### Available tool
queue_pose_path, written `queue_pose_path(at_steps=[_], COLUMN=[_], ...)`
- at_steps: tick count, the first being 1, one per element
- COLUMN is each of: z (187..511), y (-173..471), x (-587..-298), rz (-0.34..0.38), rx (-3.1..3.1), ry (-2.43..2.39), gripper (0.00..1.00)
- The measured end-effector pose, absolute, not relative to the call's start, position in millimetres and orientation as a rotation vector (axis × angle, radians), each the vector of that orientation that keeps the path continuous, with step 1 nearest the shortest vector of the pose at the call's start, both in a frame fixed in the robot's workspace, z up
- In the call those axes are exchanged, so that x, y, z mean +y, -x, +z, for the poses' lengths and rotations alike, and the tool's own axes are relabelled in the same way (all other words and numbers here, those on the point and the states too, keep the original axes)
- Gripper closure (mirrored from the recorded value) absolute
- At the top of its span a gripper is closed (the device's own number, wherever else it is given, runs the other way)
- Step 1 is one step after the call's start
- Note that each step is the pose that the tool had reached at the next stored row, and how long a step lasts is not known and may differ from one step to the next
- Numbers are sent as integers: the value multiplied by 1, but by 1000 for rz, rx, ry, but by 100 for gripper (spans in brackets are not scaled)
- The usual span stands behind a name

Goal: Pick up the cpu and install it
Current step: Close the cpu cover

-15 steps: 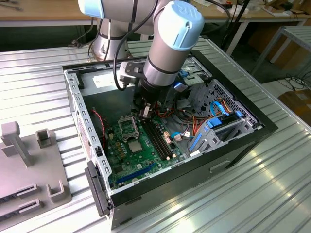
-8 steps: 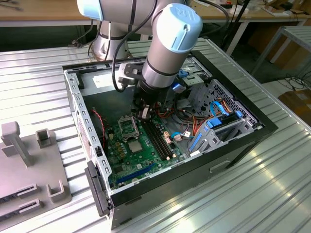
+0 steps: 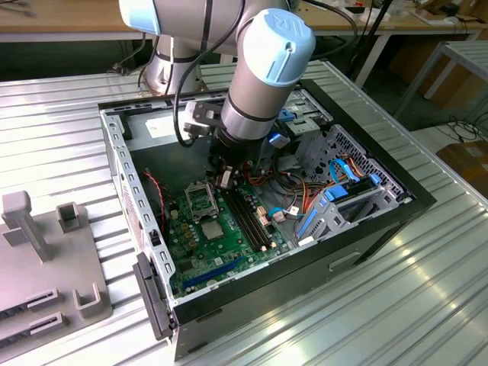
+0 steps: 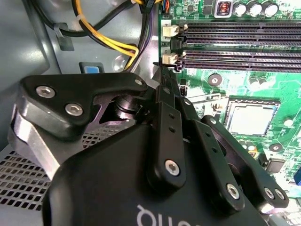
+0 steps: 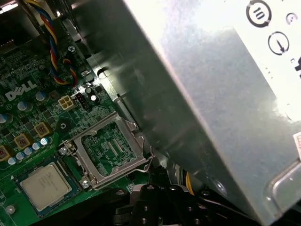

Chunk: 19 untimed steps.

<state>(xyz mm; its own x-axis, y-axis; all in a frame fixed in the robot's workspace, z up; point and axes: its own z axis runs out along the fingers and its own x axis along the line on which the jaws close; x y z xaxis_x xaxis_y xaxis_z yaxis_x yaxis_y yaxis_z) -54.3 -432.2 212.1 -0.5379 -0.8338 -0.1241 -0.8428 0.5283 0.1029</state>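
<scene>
gripper (image 3: 223,180): hanging low inside the open case, just over the motherboard, near the upper end of the RAM slots. In the second wrist view the black linkage arms (image 4: 188,141) are running together toward a narrow tip, but the tips are sitting behind the linkage, so I cannot tell whether they are apart or together, or gripping anything.
cpu (image 5: 46,185): lying flat in the socket seat on the board, pale metal face up. In the second wrist view it is sitting just past the gripper linkage (image 4: 249,117). In the exterior view it is showing as a small pale square (image 3: 211,227), nearer than the gripper.
load frame (image 5: 111,151): silver frame and plate lying beside the cpu, green board and dark centre showing through it. In the exterior view it is sitting between gripper and cpu (image 3: 200,198).
RAM slots (image 4: 240,44): long black slots, just to the exterior view's right of the cpu.
power supply (image 5: 211,103): grey metal box looming close over the frame in the first wrist view.
cables (image 4: 106,35): yellow and black bundle running behind the gripper.
case (image 3: 366,221): black tower lying on its side, on the ribbed metal table (image 3: 427,305).
</scene>
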Motion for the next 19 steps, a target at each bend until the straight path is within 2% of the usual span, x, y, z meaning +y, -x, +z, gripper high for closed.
queue_pose_path(at_steps=[10, 19], z=[216, 221], y=[57, 58], x=[-432, -432], rz=[232, 199], rx=[2693, 2705], ry=[1481, 1490], gripper=[89, 89])
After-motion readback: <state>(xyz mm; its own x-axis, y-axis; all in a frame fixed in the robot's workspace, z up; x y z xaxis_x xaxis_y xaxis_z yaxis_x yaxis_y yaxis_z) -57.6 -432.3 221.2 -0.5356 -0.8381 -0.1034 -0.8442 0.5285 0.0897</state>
